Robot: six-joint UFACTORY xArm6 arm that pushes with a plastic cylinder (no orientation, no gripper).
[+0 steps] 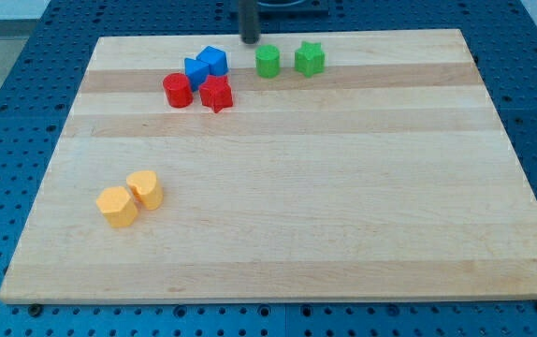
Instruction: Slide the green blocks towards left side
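Blocks on worktop (278,234): two green, two blue, two red, two yellow. Green cylinder (268,62) sits just right of my tip (250,41), green star (310,59) farther right. End effector is a bare rod, grasping nothing.

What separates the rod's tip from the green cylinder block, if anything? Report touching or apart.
Apart. The camera view shows bare wood between my tip and the green cylinder block; the tip sits up and to the view's left of it.

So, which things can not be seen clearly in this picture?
- Camera view: the upper part of the dark rod is cut off by the view's top edge; my tip is blurred, near the green cylinder block.
- The two blue blocks touch, so their shapes are unclear.
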